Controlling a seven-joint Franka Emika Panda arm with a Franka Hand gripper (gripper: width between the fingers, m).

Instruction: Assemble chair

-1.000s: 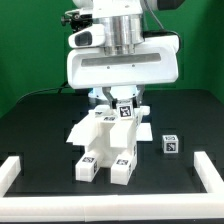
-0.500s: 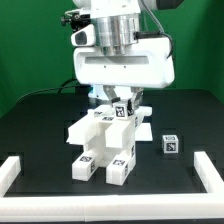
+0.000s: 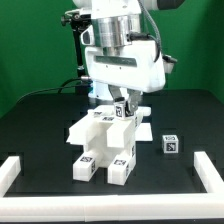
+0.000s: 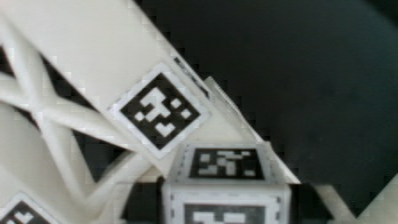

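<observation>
Gripper point(image 3: 122, 99) part-closed, pinching tagged block point(image 3: 125, 109) atop chair point(image 3: 103, 140); loose cube point(image 3: 171, 145) well apart, exterior view's right; low rails point(image 3: 207, 170) edge black table point(image 3: 45, 125), open floor around chair

I see the hand point(image 3: 122, 102) low at frame centre, its tips right at the top of the white chair point(image 3: 104, 142), which stands mid-frame on the black surface point(image 3: 40, 130). A small tagged cube point(image 3: 171, 145) sits apart, centre right.
</observation>
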